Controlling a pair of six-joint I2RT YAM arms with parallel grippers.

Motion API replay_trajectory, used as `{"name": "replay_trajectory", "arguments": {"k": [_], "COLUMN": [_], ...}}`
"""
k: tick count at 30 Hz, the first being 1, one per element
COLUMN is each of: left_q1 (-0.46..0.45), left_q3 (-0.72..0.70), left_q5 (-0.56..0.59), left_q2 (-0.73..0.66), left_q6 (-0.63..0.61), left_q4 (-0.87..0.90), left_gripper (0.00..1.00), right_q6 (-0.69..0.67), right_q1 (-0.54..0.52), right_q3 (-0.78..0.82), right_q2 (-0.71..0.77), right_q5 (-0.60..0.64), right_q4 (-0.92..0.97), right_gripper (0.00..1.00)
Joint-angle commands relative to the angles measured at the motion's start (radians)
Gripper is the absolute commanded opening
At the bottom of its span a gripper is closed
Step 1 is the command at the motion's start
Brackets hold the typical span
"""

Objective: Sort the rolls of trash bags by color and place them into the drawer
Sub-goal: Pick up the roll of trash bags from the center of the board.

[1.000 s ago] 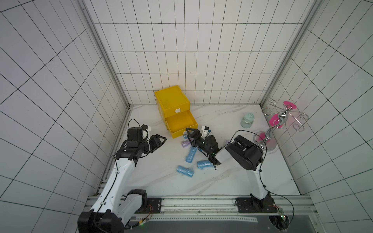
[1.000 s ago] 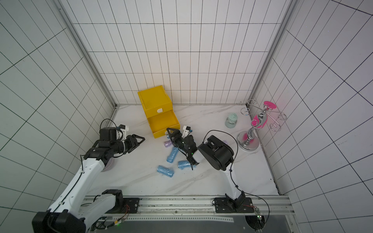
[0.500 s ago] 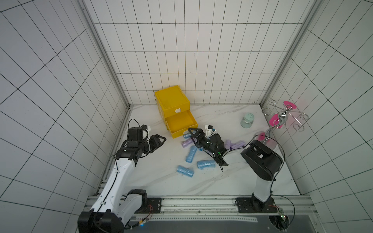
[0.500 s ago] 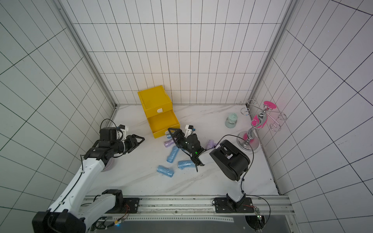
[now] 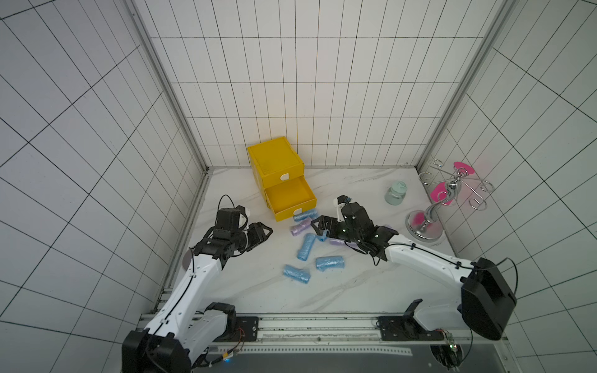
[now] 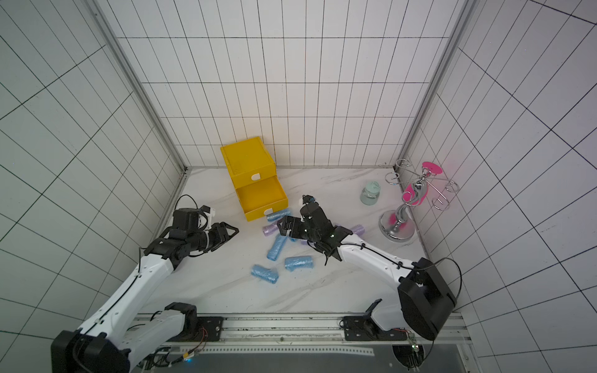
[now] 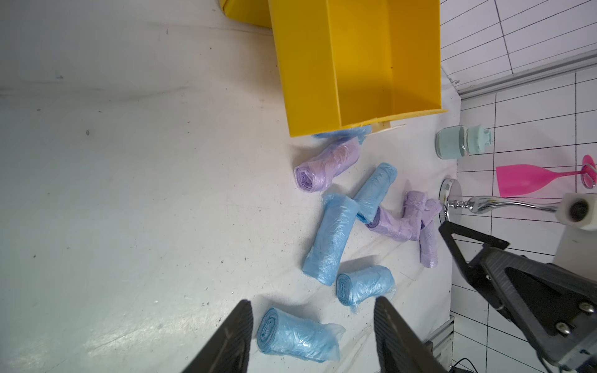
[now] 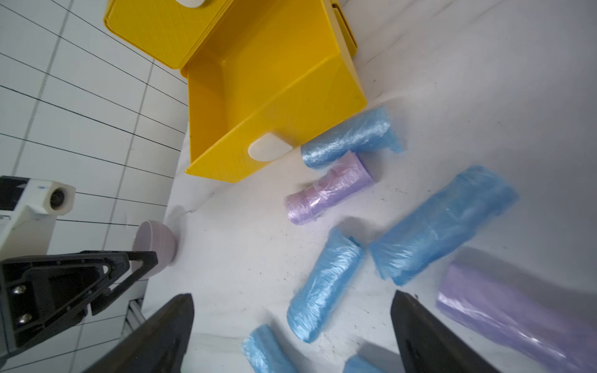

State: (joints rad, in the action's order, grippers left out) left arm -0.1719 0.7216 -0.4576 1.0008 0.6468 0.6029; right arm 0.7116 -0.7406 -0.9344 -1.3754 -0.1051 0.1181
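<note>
One blue roll (image 5: 305, 215) hard against drawer (image 5: 289, 197) front

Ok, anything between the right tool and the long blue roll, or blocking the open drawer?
Nothing visible. The right tool is open, the long blue roll straight ahead of it. The drawer is open and empty; a short blue roll and a lilac roll lie outside its front.

The white marbled table (image 5: 258, 290) bears a yellow plastic drawer cabinet (image 5: 274, 158), light blue plastic rolls (image 5: 306, 247), lilac plastic rolls (image 5: 298, 230), a pale green jar (image 5: 395, 195) and a chrome stand (image 5: 423, 227).
</note>
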Motion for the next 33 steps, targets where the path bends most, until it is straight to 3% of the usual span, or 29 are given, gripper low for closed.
{"name": "replay_trajectory", "arguments": {"k": [1,5,8,11,21,33], "left_q1": [-0.034,-0.064,-0.075,-0.076,-0.075,-0.047], "left_q3": [-0.031,-0.073,-0.090,-0.094,-0.096,-0.099], "left_q5": [0.041,0.055,0.062,0.064,0.041,0.006], "left_q2": [0.010,0.015,0.015,0.013,0.008,0.018], "left_q6": [0.021,0.049,0.057,0.050,0.039,0.021], "left_q4": [-0.043,-0.080,-0.092,-0.089,-0.098,-0.107], "left_gripper": [0.59,0.59,0.59,0.59,0.59,0.59], "right_q6": [-0.156,-0.097,-0.008,0.075,0.141,0.194], "right_q1": [-0.009,-0.030,-0.053,-0.069,-0.079,-0.083], "right_q3": [-0.091,-0.072,-0.037,-0.026,-0.079,-0.117], "right_q2": [-0.031,-0.071,-0.114,-0.176,-0.344,-0.454], "right_q5": [0.024,-0.023,-0.066,-0.095,-0.068,-0.097], "right_q4": [0.331,0.289,0.169,0.060,-0.003,-0.068], "right_gripper": [1.00,0.82,0.62,0.55,0.63,0.52]}}
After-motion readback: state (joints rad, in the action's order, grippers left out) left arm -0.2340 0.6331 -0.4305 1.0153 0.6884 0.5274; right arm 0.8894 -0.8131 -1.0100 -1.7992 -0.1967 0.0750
